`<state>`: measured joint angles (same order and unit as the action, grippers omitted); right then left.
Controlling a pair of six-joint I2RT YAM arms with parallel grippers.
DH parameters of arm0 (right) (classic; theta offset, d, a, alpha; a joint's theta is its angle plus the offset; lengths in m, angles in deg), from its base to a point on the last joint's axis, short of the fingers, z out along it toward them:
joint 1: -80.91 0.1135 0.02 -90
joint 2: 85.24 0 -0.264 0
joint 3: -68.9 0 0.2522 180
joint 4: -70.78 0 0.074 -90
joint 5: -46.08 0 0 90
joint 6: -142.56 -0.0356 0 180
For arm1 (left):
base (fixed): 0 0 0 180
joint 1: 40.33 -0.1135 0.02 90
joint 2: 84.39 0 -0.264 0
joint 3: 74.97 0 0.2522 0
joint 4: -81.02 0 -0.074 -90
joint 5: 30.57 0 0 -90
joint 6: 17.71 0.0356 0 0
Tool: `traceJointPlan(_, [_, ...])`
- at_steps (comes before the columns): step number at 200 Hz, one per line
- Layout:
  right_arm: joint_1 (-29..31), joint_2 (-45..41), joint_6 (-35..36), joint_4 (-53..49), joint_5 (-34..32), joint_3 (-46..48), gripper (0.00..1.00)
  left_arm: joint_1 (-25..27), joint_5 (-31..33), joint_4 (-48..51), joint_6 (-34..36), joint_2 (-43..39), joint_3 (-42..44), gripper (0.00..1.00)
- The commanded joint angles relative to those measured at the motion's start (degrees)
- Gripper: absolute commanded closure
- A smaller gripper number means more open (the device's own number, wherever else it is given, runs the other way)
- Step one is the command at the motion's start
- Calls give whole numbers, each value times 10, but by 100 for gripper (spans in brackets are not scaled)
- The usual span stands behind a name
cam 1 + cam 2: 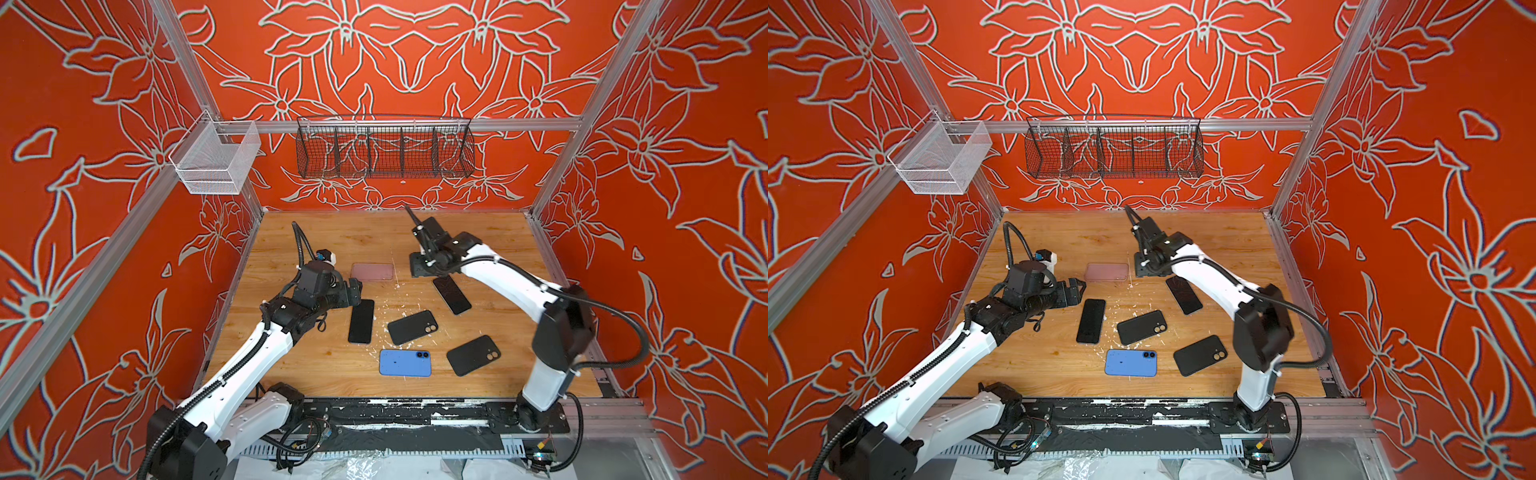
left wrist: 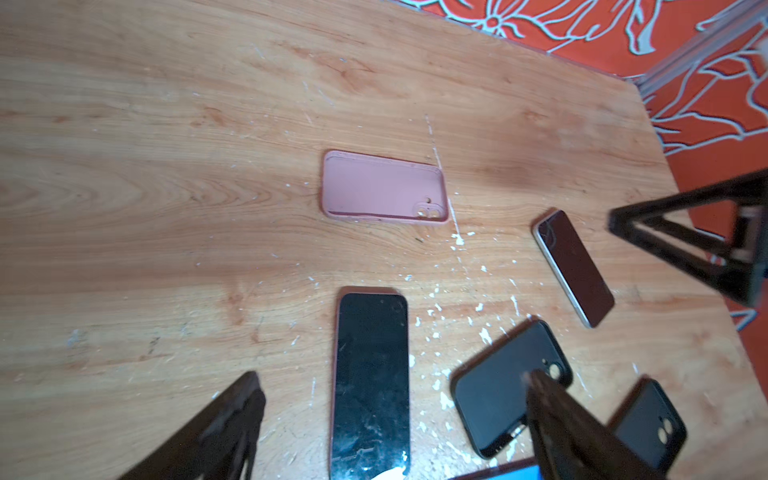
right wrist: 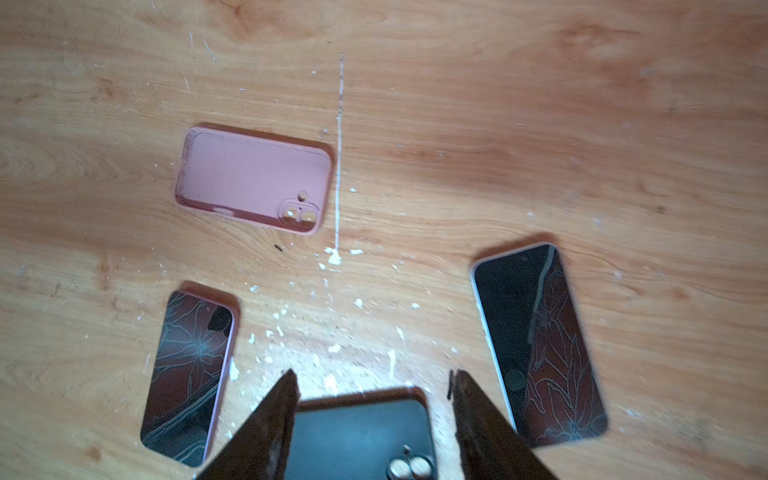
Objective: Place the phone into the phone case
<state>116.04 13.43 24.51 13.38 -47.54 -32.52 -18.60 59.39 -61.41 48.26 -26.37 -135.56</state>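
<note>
An empty pink phone case [image 1: 372,271] [image 2: 382,187] [image 3: 253,178] lies open side up at the middle of the wooden table. A screen-up phone [image 1: 361,321] [image 2: 371,382] with a pinkish edge lies just in front of it. My left gripper [image 1: 355,291] [image 2: 392,386] hovers open above that phone's far end, holding nothing. A second screen-up phone [image 1: 451,295] [image 3: 540,345] with a pale edge lies to the right. My right gripper [image 1: 419,272] [image 3: 374,386] stands open and empty between the case and this phone.
Two black cases lie back up [image 1: 412,327] [image 1: 473,355], and a blue phone [image 1: 405,363] lies near the front. White flecks litter the table [image 1: 316,374]. A black wire basket [image 1: 384,151] and a white basket [image 1: 216,160] hang on the walls.
</note>
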Motion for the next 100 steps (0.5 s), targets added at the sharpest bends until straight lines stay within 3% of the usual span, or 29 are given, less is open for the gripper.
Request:
traceJointPlan(1, [-33,-64,36,-15,32,90,32,28,-51,-7,4,14,-17,3])
traceJointPlan(47, [-109,-190,21,33,77,244,21,119,-75,4,-25,114,-59,3])
traceJointPlan(100, [-169,-197,15,51,135,289,20,149,-103,-50,-98,166,-48,3])
